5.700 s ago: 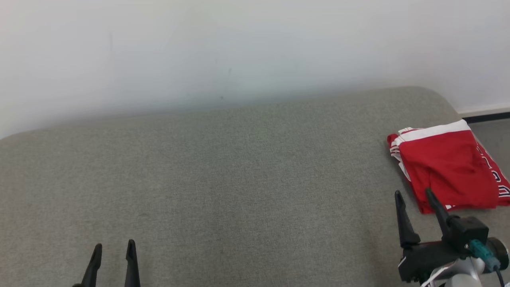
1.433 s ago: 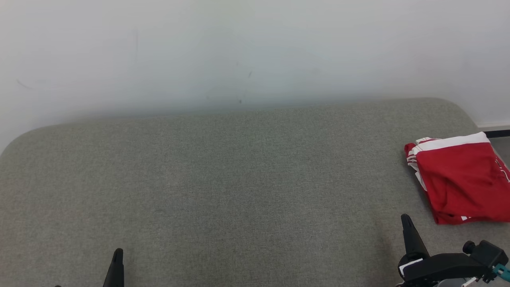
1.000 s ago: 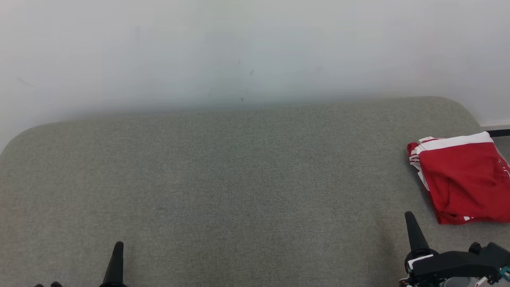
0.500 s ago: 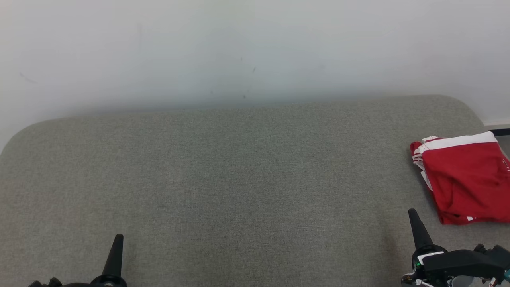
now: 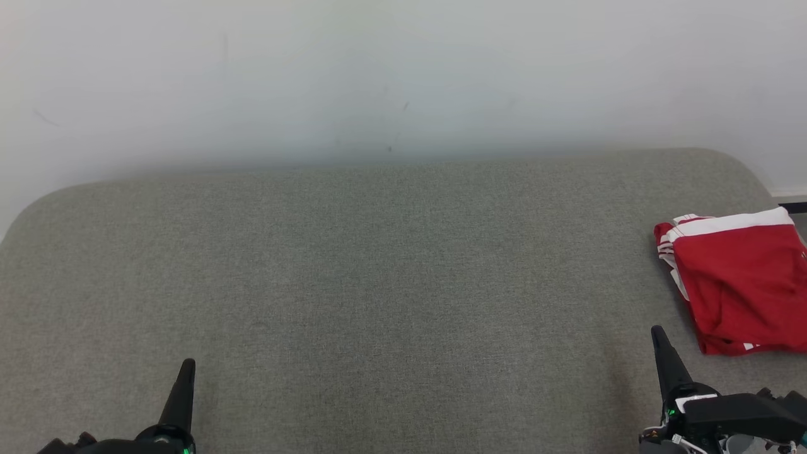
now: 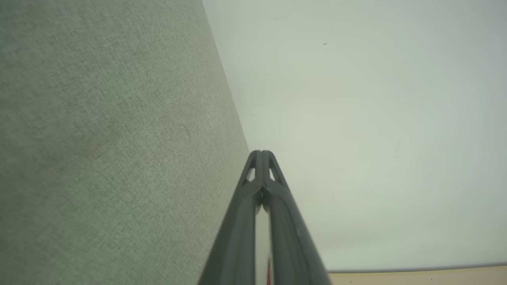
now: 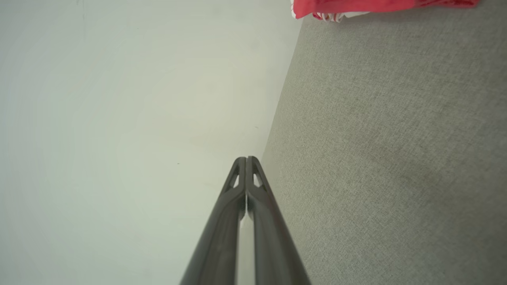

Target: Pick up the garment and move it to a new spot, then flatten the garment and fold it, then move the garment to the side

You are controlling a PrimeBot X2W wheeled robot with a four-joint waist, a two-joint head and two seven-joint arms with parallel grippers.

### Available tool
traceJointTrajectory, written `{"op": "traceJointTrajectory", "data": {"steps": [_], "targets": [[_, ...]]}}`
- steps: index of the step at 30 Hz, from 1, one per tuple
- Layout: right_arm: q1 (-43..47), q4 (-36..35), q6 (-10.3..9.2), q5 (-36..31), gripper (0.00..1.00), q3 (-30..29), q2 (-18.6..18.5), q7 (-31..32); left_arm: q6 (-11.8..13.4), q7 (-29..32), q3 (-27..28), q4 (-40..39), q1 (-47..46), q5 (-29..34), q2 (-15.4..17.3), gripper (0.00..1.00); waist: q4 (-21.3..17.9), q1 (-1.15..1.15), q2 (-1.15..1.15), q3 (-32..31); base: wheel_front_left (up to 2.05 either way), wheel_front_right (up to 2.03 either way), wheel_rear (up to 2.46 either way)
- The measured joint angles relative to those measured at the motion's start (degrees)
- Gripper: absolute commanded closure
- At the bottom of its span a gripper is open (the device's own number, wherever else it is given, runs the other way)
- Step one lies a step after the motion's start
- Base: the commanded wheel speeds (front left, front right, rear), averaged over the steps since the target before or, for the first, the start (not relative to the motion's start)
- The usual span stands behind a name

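Observation:
The garment (image 5: 741, 280) is red with white stripes and lies folded at the far right of the grey cushioned surface (image 5: 391, 271); its edge also shows at the top of the right wrist view as the garment (image 7: 372, 6). My right gripper (image 5: 659, 337) stands at the lower right, a little in front and left of the garment, shut with nothing in it; its tips (image 7: 246, 160) press together. My left gripper (image 5: 187, 366) is at the lower left, far from the garment, shut and empty, its fingertips (image 6: 261, 153) together.
A pale wall (image 5: 403, 75) rises directly behind the cushion's far edge. The cushion has rounded corners at the back left and back right. A strip of floor and dark skirting (image 5: 794, 207) shows past the right end, beside the garment.
The camera has shifted slightly, so the garment sits further right in the picture. Both grippers closed since the earliest frame and the left tips are slightly higher in view, the right tips lower.

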Motion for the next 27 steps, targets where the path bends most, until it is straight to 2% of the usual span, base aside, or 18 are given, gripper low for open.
{"op": "traceJointTrajectory", "data": {"steps": [27], "targets": [[-0.1, -1.8, 0.00, 11.3, 1.00, -2.2, 0.7, 2.7, -0.7, 2.9, 0.4, -0.2, -1.9, -11.2, 0.1, 1.00, 0.8, -0.01, 0.00, 0.9, 0.00, 0.00, 0.00]]}}
